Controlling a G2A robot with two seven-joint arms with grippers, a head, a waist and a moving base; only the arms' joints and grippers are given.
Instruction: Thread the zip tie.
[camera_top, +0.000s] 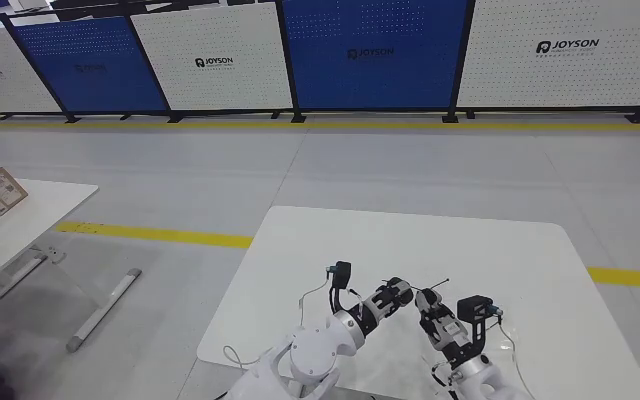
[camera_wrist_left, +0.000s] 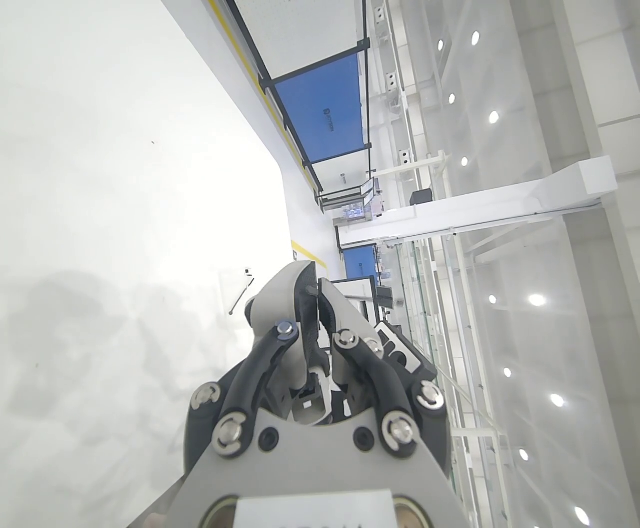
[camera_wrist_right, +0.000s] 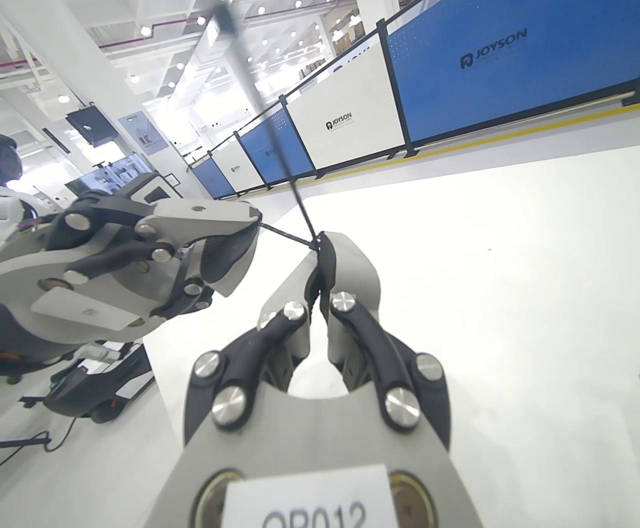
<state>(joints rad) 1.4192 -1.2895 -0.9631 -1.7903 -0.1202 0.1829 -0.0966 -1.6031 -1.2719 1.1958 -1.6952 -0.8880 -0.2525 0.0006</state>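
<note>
The black zip tie (camera_wrist_right: 280, 150) is a thin strip bent into a V. One leg rises steeply away from my right gripper (camera_wrist_right: 320, 243), which is shut on the bend. The short leg runs across to my left gripper (camera_wrist_right: 258, 223), shut near its end. In the top view both grippers hover close together over the near part of the white table (camera_top: 400, 235), left gripper (camera_top: 400, 291) beside right gripper (camera_top: 428, 297), with the zip tie (camera_top: 441, 284) poking out past them. The left wrist view has my left gripper (camera_wrist_left: 316, 284) shut, and a thin dark strip (camera_wrist_left: 240, 295) beyond its fingers.
The table's far half is bare white surface, its left edge close to the left arm. A second white table (camera_top: 30, 205) stands far left. Blue and white fence panels (camera_top: 370, 55) line the back. Wheeled equipment (camera_wrist_right: 90, 395) sits on the floor beside the table.
</note>
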